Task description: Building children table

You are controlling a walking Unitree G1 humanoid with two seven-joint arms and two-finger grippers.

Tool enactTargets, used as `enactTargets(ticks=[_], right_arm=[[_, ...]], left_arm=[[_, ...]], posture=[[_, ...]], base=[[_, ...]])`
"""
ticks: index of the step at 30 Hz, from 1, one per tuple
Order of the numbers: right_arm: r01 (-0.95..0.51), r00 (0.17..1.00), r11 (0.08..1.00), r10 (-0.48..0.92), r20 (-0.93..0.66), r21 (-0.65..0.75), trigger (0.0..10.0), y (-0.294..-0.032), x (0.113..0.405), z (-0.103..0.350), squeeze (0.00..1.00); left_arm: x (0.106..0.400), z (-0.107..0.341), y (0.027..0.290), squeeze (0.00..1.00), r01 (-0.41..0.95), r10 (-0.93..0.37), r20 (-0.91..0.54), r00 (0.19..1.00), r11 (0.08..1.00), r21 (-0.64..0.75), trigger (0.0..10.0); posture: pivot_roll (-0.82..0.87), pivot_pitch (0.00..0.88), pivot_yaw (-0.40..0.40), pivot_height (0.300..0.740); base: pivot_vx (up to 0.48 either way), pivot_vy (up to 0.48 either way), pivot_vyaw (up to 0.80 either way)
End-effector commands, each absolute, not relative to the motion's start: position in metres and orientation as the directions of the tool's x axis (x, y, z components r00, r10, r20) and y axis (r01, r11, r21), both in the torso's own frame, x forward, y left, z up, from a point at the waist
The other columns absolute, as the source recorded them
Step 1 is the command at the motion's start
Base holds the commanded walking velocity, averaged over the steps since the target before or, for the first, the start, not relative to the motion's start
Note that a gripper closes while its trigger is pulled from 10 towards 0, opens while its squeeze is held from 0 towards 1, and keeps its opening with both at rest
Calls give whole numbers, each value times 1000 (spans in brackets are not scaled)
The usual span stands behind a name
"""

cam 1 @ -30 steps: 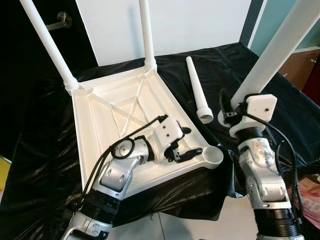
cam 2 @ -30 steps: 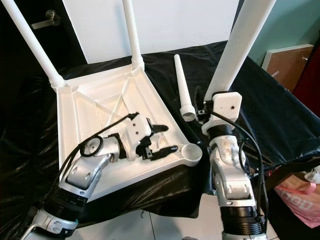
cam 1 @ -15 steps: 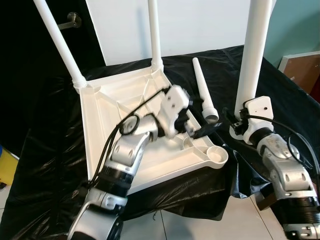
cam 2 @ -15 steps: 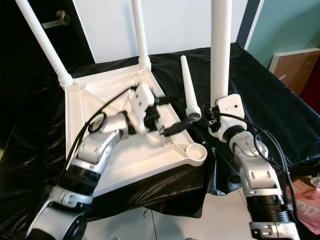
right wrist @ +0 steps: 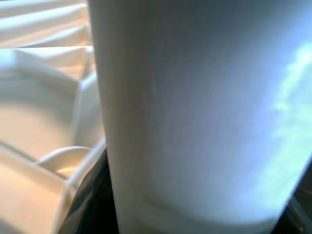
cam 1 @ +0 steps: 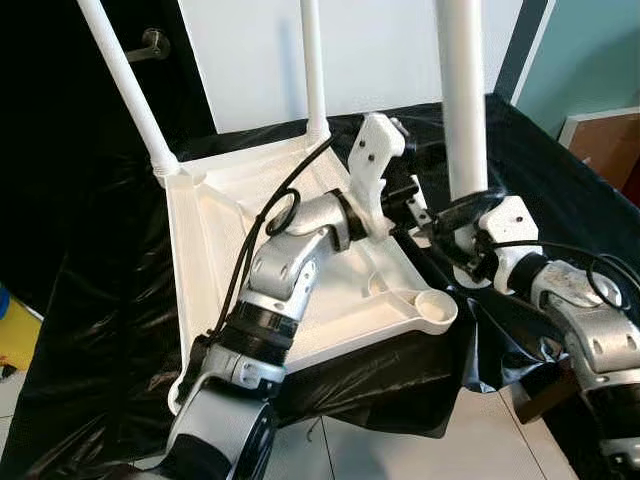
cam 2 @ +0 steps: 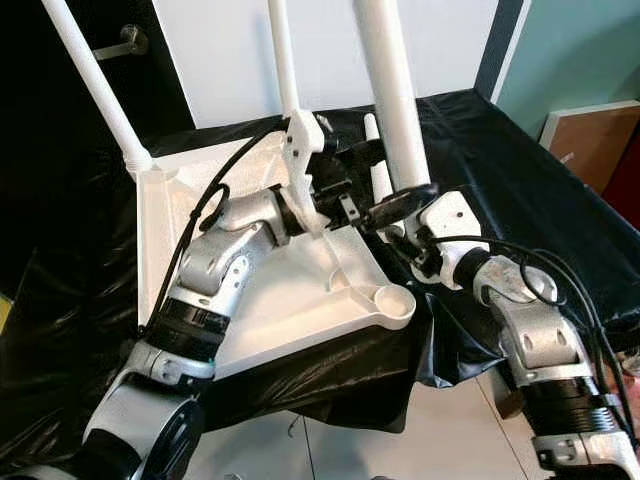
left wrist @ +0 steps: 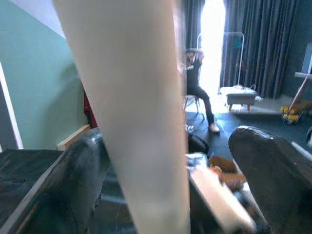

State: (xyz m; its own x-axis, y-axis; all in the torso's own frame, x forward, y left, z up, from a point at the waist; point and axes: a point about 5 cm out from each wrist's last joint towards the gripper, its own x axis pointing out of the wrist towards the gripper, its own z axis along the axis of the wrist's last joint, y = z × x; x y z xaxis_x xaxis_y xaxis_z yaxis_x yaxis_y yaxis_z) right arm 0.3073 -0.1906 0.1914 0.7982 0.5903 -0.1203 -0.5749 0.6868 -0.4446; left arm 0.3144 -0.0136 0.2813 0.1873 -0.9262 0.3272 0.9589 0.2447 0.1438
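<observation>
Above upturned white tabletop (cam 1: 215, 260), right gripper (cam 1: 455, 222) clamping upright leg (cam 1: 462, 90), left gripper (cam 1: 410, 200) open around it.

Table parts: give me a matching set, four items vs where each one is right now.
Items:
1. held leg
2. spare leg
3. near corner socket
4. tabletop

States:
A. empty, no leg in it
B. upside down on the black sheet
C. upright in the right end effector
D. lying on the sheet behind the arms

Pairs: 1-C, 2-D, 3-A, 4-B
</observation>
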Motion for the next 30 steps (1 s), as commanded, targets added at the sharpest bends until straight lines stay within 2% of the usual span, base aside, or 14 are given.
enactTargets(ticks=[1,8,9,10,11,12,26,27,29,30], right_arm=[[-605,775,662,618,-135,-443,10000,-189,308,193,0],[-650,739,624,651,-171,-434,10000,-188,306,188,0],[-659,731,615,659,-176,-433,10000,-187,305,187,0],[-659,731,615,659,-176,-433,10000,-187,305,187,0],[-662,728,612,661,-179,-433,10000,-187,305,187,0],[-665,726,610,663,-181,-432,10000,-187,305,187,0],[-663,726,617,668,-163,-424,10000,-188,306,190,0],[-664,726,622,669,-158,-416,10000,-188,306,191,0],[-664,726,622,669,-158,-416,10000,-188,306,191,0],[-658,731,631,667,-145,-411,10000,-187,307,192,463]], left_arm=[[316,284,-15,0,963,-924,334,186,239,124,10000],[316,291,-19,0,978,-915,374,150,193,79,10000],[314,294,-19,0,989,-910,399,114,141,40,10000],[314,294,-19,0,989,-910,399,114,141,40,10000],[312,294,-18,0,994,-909,408,87,103,19,1765],[311,294,-17,0,997,-909,411,69,78,6,0],[312,293,-18,0,997,-907,415,68,72,-6,0],[313,293,-18,0,996,-906,416,84,85,-17,392],[313,293,-18,0,996,-906,416,84,85,-17,392],[314,296,-18,0,994,-906,412,101,104,-14,9137]], posture=[[-221,5,38,740],[-223,0,44,740],[-225,0,47,740],[-225,0,47,740],[-228,0,49,740],[-228,0,49,740],[-236,0,48,740],[-236,0,48,740],[-236,0,48,740],[-237,0,49,740]], base=[[0,0,0],[0,0,0],[0,0,0],[0,0,0],[0,0,0],[0,0,0],[0,0,0],[0,0,0],[0,0,0],[0,0,0]])
